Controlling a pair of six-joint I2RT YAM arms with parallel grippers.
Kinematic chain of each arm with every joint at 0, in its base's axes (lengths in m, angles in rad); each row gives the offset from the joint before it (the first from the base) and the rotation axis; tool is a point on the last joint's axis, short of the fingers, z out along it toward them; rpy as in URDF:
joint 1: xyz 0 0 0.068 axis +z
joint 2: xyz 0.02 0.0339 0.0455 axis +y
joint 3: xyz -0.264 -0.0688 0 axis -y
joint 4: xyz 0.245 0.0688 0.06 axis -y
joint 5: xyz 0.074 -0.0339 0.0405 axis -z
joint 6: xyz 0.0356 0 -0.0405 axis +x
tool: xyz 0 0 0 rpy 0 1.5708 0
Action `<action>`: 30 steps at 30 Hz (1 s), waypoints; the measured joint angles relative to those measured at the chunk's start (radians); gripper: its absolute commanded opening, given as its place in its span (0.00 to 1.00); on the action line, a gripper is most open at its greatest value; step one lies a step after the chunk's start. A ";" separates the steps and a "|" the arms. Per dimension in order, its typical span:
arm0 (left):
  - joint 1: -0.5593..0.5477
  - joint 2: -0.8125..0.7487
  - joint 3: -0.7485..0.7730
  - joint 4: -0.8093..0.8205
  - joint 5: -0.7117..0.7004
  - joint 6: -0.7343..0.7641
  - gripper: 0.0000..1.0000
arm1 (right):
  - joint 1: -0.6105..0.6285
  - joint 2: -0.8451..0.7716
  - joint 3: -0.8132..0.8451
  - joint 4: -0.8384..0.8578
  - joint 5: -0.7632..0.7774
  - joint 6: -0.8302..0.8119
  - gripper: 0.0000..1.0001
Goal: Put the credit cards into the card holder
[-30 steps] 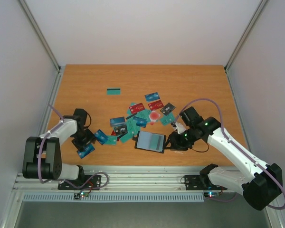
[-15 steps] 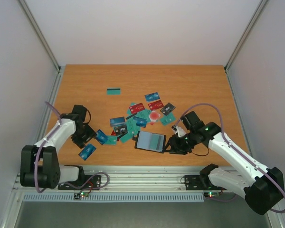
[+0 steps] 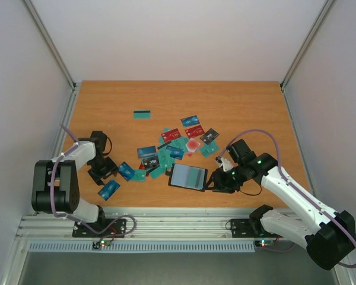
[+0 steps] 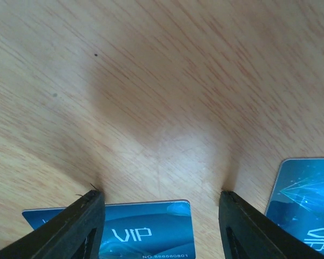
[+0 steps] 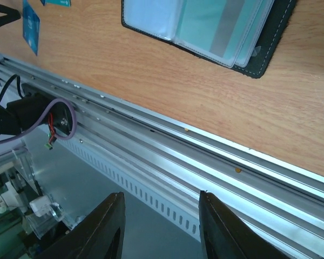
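Note:
Several credit cards (image 3: 177,145) in teal, blue, red and dark grey lie scattered mid-table, and one teal card (image 3: 142,114) lies apart further back. The black card holder (image 3: 188,176) lies open near the front edge, with a teal card showing in its clear pockets; it also shows in the right wrist view (image 5: 270,48). My left gripper (image 3: 102,170) is open and low over the table. A blue VIP card (image 4: 146,229) lies flat between its fingers, ungripped. My right gripper (image 3: 218,183) is open and empty, just right of the holder.
A second blue card (image 4: 308,189) lies right of my left fingers. The metal rail (image 5: 167,140) runs along the table's front edge under my right gripper (image 5: 159,216). White walls enclose the table on three sides.
My left arm's elbow has shifted slightly toward the back while its gripper stayed by the blue cards. My right gripper has stayed beside the holder.

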 measured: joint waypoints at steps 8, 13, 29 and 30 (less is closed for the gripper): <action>0.000 0.002 -0.002 0.008 0.001 0.013 0.56 | 0.000 -0.021 -0.016 0.004 0.011 0.026 0.40; 0.001 -0.019 -0.026 0.031 0.018 0.011 0.55 | 0.000 -0.041 -0.016 0.004 0.016 0.041 0.40; -0.135 -0.148 -0.127 0.068 0.016 -0.101 0.55 | 0.000 -0.153 -0.071 -0.004 0.021 0.090 0.40; -0.146 -0.166 -0.138 0.069 0.021 -0.116 0.55 | 0.000 -0.166 -0.081 -0.004 0.021 0.093 0.40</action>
